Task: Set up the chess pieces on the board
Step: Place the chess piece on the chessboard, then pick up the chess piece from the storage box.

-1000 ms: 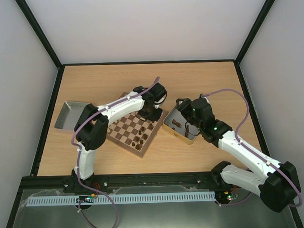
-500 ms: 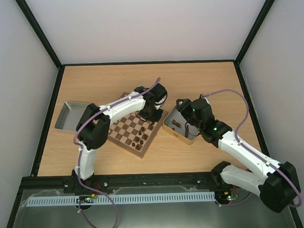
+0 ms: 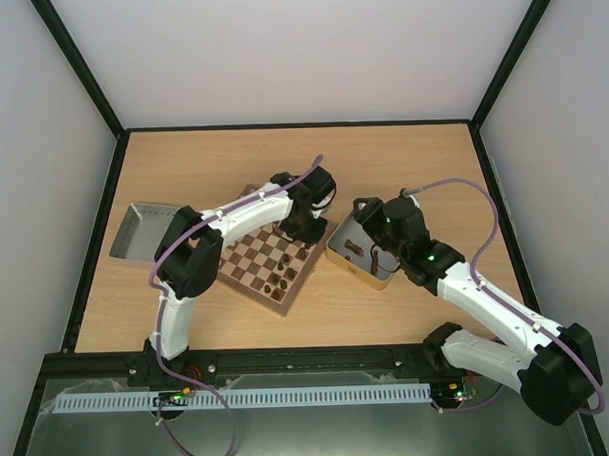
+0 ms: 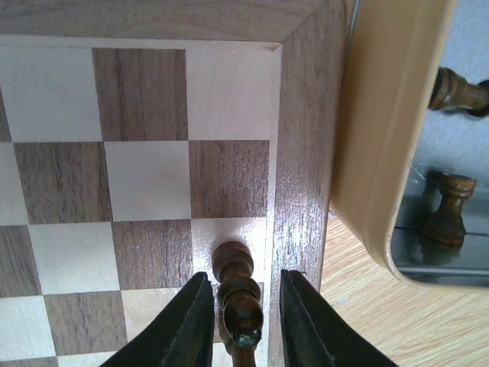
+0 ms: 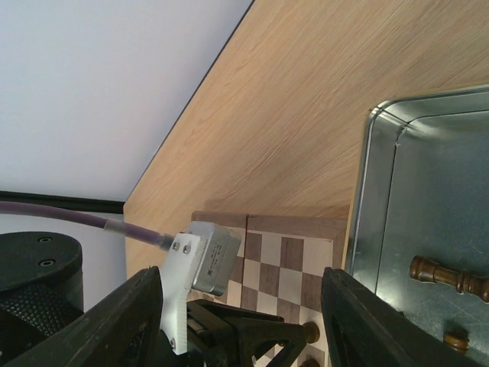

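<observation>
A dark brown chess piece (image 4: 237, 294) stands on a pale square at the right rim of the board (image 4: 145, 191). My left gripper (image 4: 244, 321) straddles it, its jaws slightly open with a thin gap on either side of the piece. In the top view the left gripper (image 3: 305, 233) is over the board's (image 3: 247, 252) far right edge, where several dark pieces (image 3: 279, 281) stand. My right gripper (image 5: 244, 306) hangs wide open with nothing in it, above the tin beside the board. The top view shows the right gripper (image 3: 369, 221) at the tin's far end.
The metal tin (image 3: 334, 255) lies just right of the board and holds dark pieces (image 4: 448, 206) (image 5: 447, 275). A grey tray (image 3: 140, 232) sits at the table's left. Black frame posts and walls enclose the table.
The left jaws have parted a little from the dark piece, which stays standing on its square. Neither arm has visibly shifted.
</observation>
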{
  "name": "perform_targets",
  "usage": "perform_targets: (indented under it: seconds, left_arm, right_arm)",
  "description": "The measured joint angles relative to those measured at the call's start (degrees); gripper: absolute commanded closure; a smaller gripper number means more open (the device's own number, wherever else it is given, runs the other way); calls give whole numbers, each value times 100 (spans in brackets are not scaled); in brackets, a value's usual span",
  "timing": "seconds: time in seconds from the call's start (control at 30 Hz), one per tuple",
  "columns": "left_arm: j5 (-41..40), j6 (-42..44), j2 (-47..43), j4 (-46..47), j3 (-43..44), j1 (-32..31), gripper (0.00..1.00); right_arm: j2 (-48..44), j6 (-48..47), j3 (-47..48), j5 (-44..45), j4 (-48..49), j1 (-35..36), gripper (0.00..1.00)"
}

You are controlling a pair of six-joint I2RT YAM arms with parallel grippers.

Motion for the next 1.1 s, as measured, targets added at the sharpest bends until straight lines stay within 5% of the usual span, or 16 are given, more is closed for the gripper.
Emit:
perform_targets:
  seconds: [0.5,0.87,1.1]
  left_arm:
    - [-33,-188,-361,299,144,219,53]
    - [-221,-553,-3110,1958,-1849,748,45]
    - [-155,-619,-3727,2562,-2765,966,44]
  right_arm:
    - [186,-981,264,463,-901,-236,46]
    - [1565,-1561,387,710,-1554,-647,51]
    - [2452,-1580,756,1019,-1569,-743,51]
